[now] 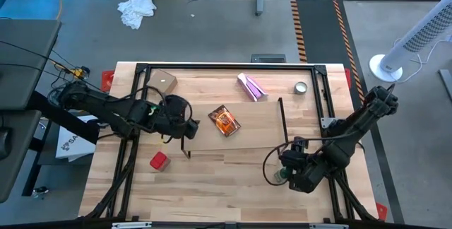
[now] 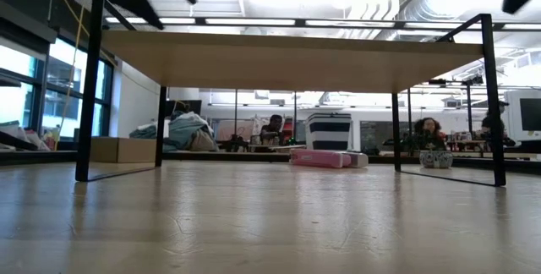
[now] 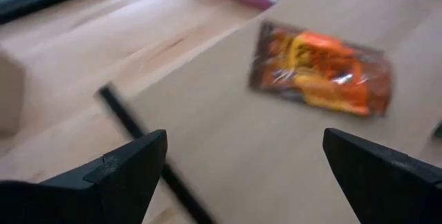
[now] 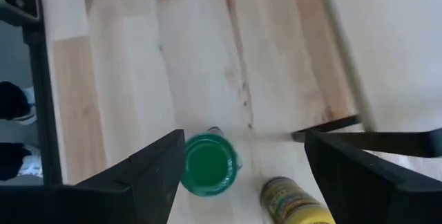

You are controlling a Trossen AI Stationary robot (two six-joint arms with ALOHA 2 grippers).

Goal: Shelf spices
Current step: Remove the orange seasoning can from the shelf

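1. Pale wood tabletop [image 1: 212, 186] carries everything: the shelf [image 1: 244, 126] lies across its middle, with the orange-brown packet [image 1: 225, 121] already resting on its plank.
2. My right fingers [image 4: 238, 175] stand wide apart with nothing between them, hovering over the green-lidded jar [image 4: 208, 164]; the yellow jar [image 4: 293, 200] stands upright just beside it, both on the tabletop near the shelf's right end leg [image 4: 366, 140].
3. I judge the step in hand is lining up on the green-lidded jar. The next move calls for coming straight down and closing around the lid without nudging the yellow jar.
4. My left fingers [image 3: 245, 175] are also spread and empty, above the shelf's left end, looking toward the packet.
5. The red box [image 1: 158, 160] sits alone on the tabletop, in front of the shelf's left end, with open room around it.
6. The shelf's black leg near the jars is the tight spot; the plank offers free room on either side of the packet.
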